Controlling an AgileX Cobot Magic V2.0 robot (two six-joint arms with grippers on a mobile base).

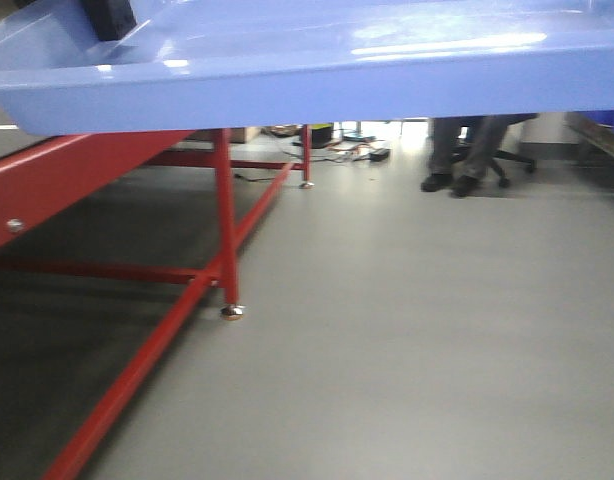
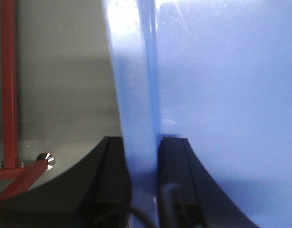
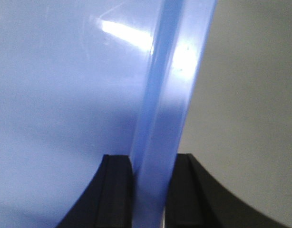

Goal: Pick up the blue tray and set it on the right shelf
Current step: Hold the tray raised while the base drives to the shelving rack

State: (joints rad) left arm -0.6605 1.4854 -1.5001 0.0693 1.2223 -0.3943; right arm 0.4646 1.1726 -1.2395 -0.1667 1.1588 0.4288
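Blue tray [image 1: 317, 95] is held in the air and spans the whole top of the front view. Its glossy periwinkle outer wall and flared rim face the camera, with strong glare on its right half. It hangs well above the grey floor [image 1: 407, 340].

Left gripper [image 2: 142, 148]: both black fingers [image 2: 112, 180] are clamped on the tray's left rim, one inside the tray and one outside. The jaws are narrowed to the rim's thickness and plastic fills the gap. Beyond the rim are the floor and a red table leg [image 2: 10, 85] with a shiny foot [image 2: 45, 160].

Right gripper [image 3: 150, 164]: same grip on the right rim, a finger pressed to either side. The tray interior is at left and the floor at right.

Surroundings, front view:
- Near left: red table frame [image 1: 225, 220].
- Far centre, on the floor: cables [image 1: 337, 145].
- Far right: a seated person's legs [image 1: 465, 150] and an office chair base [image 1: 507, 165].
- Right border: metallic edge [image 1: 599, 138], too blurred to identify.

All views are too blurred to read any marking.
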